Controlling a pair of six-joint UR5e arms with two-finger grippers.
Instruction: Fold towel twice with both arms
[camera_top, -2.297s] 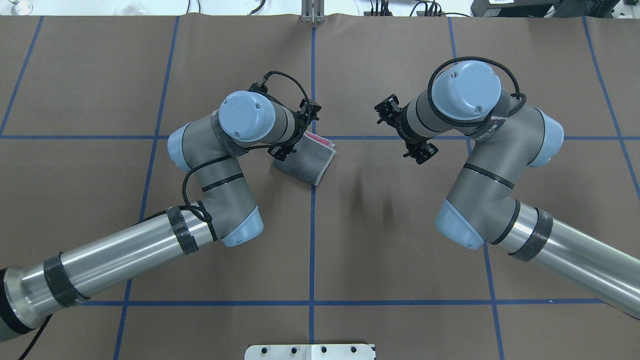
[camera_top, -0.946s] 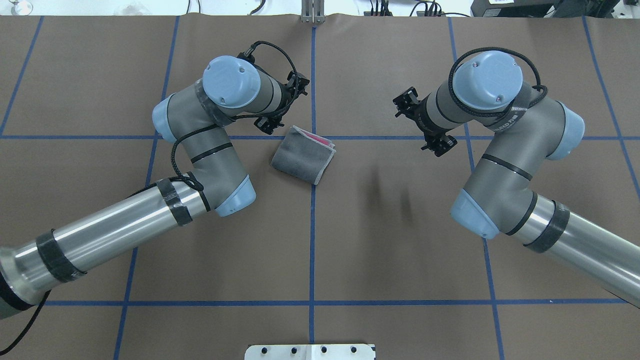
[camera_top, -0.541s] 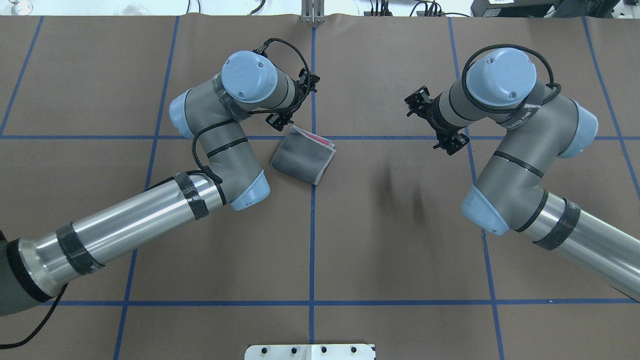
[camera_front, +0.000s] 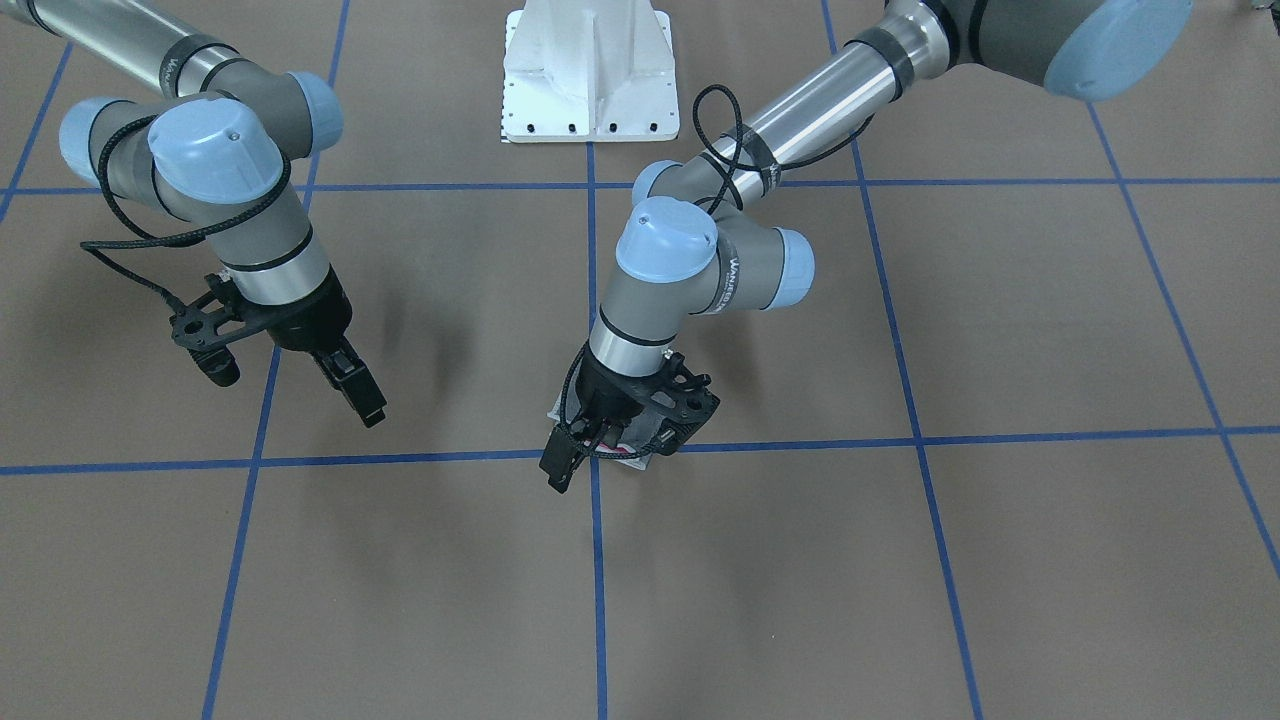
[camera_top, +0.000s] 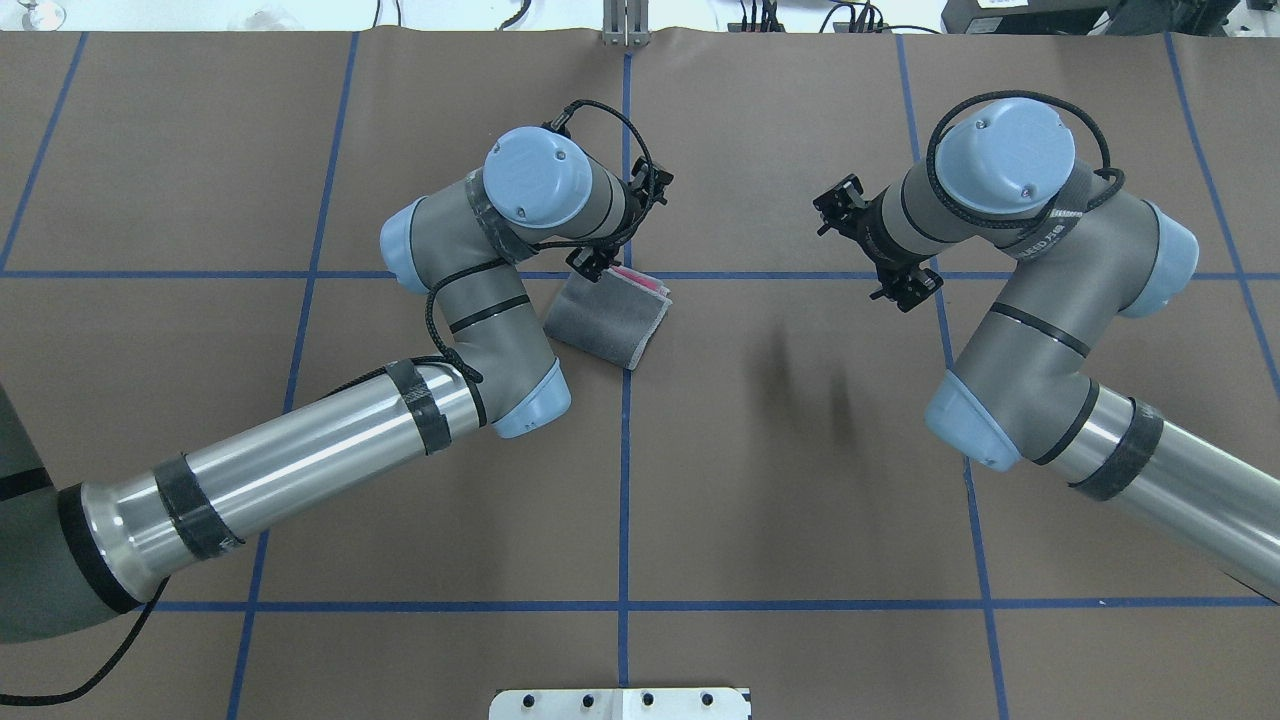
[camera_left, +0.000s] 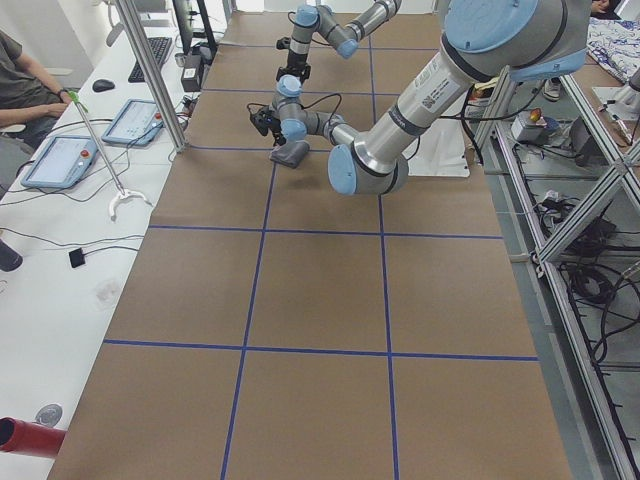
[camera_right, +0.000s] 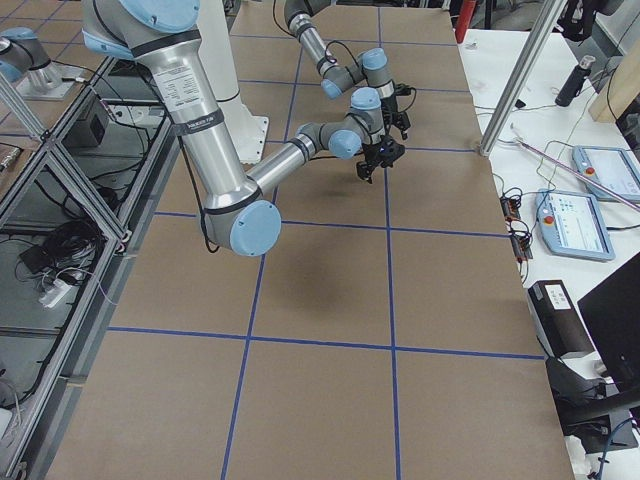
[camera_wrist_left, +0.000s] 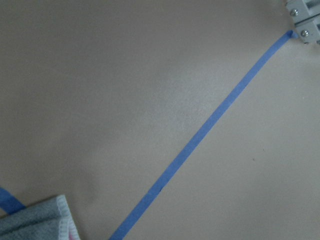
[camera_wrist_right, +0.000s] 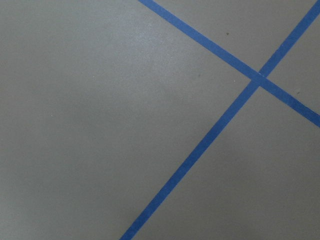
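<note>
You should treat the towel, lying folded on the tabletop across the tape cross, as light, limp cloth and pinch every layer at a stitched corner; the left gripper by that cross and the right gripper well apart from it hold nothing, their jaws spread wide open.

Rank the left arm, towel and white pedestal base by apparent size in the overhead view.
1. left arm, by far.
2-3. towel and white pedestal base look alike; the base is cropped.
</note>
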